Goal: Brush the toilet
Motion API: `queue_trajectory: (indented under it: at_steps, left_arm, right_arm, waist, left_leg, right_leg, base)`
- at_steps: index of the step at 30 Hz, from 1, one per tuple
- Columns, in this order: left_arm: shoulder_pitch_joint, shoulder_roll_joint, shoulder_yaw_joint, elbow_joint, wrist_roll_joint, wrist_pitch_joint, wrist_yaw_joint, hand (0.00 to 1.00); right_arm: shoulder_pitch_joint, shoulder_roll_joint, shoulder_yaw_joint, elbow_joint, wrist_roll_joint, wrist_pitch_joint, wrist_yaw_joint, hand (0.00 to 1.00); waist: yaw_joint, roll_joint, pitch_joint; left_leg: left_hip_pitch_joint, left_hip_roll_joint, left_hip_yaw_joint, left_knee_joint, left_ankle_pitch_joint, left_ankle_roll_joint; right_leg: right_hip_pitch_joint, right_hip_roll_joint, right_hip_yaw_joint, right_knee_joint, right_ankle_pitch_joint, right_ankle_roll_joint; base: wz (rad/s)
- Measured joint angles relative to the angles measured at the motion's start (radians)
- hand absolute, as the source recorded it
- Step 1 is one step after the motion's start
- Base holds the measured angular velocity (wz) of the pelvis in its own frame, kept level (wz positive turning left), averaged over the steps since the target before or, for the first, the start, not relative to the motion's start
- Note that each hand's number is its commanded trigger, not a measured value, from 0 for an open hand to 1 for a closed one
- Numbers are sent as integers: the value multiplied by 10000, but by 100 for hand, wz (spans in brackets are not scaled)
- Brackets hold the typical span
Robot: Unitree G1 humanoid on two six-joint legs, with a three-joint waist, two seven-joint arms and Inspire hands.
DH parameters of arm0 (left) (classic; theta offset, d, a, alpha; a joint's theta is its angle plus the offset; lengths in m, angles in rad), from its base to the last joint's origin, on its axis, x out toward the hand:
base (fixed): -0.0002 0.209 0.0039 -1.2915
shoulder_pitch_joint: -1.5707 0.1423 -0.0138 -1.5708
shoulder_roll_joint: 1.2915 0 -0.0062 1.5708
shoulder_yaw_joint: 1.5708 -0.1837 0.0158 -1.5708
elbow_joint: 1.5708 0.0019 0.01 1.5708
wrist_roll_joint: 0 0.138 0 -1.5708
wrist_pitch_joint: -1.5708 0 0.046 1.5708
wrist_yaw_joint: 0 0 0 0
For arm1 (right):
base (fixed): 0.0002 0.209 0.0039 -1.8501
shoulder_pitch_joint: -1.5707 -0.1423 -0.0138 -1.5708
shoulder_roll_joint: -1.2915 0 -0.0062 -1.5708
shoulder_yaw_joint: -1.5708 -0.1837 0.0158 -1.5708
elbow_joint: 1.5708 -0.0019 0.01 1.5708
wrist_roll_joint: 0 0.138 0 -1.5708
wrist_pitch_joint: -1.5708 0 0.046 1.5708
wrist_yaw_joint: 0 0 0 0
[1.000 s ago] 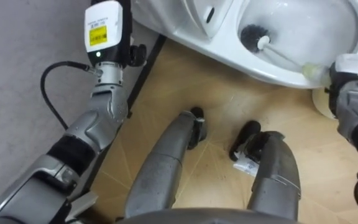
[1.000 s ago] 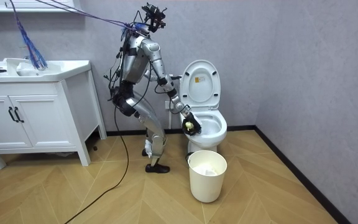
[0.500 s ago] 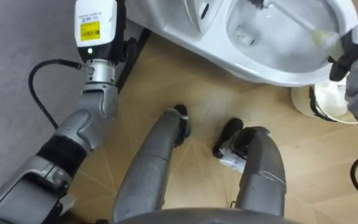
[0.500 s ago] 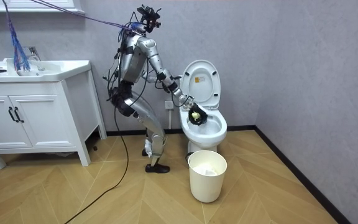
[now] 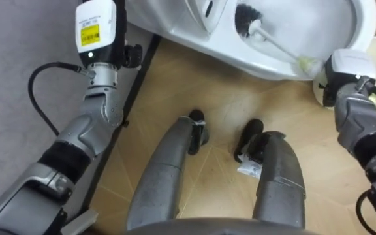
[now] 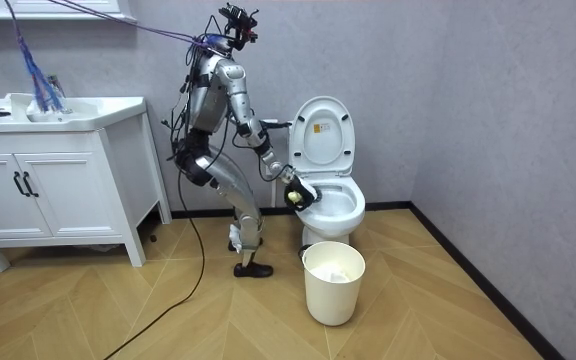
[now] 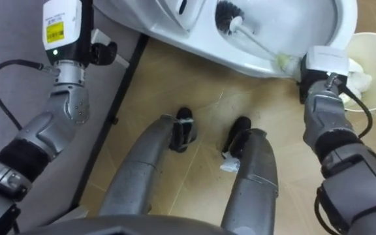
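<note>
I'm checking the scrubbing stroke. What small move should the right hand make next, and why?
Probably drag the toilet brush across the bowl toward the near rim, scrubbing: its head lies against the bowl's left wall, and the right hand grips the handle end at the rim.

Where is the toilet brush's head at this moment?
The bristle head lies inside the toilet bowl, at the eye views' top; the handle slants down-right to the right hand by the rim.

The top edge cuts off the toilet and the left hand.
</note>
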Motion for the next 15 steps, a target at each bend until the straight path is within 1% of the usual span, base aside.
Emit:
queue_trajectory:
  at_steps: [2, 4, 6, 8, 9, 10, 11, 12, 13, 15]
  left_arm:
    - [-60, -25, -25, -8, -1, 2, -71, 0]
    - [-129, -61, -112, -9, 83, -42, -191, 0]
    - [-126, -108, -188, -13, 79, -80, -179, 0]
    - [-37, -149, -222, -18, 63, -145, -202, 0]
    - [-30, -154, -226, -19, 60, -149, -256, 0]
    - [-25, -153, -241, -19, 60, -160, -424, 0]
    - [-22, -145, -237, -17, 61, -165, -595, 0]
    - [-21, -144, -233, -17, 61, -165, -644, 0]
    - [-21, -143, -223, -18, 52, -165, -791, 0]
    - [-21, -120, -183, -31, 51, -164, -1125, 0]
  right_arm:
    - [-317, -163, 205, 597, 347, -145, 236, 100]
    - [-469, -347, 558, 1121, 346, -158, 591, 100]
    - [-477, -492, 600, 1321, 516, -247, 773, 100]
    - [-562, -762, 890, 1433, 777, -523, 1054, 100]
    - [-568, -797, 903, 1456, 778, -571, 1093, 100]
    - [-530, -801, 961, 1478, 776, -591, 1190, 100]
    - [-496, -758, 979, 1476, 763, -613, 1312, 100]
    - [-471, -747, 978, 1473, 740, -649, 1377, 100]
    - [-359, -744, 969, 1433, 650, -718, 1462, 100]
    - [-74, -725, 959, 1401, 633, -856, 1518, 100]
  waist:
    - [31, -1, 0]
    - [97, -14, 8]
    - [197, -37, 23]
    - [312, -139, 68]
    - [331, -147, 73]
    - [334, -187, 90]
    - [335, -265, 118]
    - [335, -304, 119]
    - [324, -384, 108]
    - [273, -439, 91]
  left_leg:
    - [28, -20, 59, -1, 1, -1]
    - [69, -3, 136, 3, 2, -2]
    - [134, -1, 144, 1, 2, -3]
    - [328, -7, 310, 19, 2, -2]
    - [394, -8, 328, 20, 2, -2]
    - [548, -13, 339, 9, 2, -1]
    - [733, -7, 336, -6, -1, 0]
    - [815, 2, 328, -7, -3, 0]
    - [982, 3, 296, -15, -26, -11]
    - [1301, 2, 173, -126, -49, -26]
  right_leg:
    - [0, -90, 1, 119, 16, -27]
    - [27, -159, 4, 201, 54, -76]
    - [77, -151, 23, 215, 57, -80]
    - [125, -152, 227, 395, -21, -62]
    - [177, -165, 236, 417, -43, -47]
    - [324, -169, 230, 459, -105, 10]
    - [508, -175, 216, 464, -180, -3]
    - [597, -180, 204, 459, -226, -37]
    - [786, -183, 174, 440, -273, -25]
    - [1209, -138, 50, 227, -275, -7]
  base:
    - [13]
    - [20]
    - [5]
    - [-8]
    - [0]
    - [6]
    - [7]
    - [5]
    - [6]
    - [12]
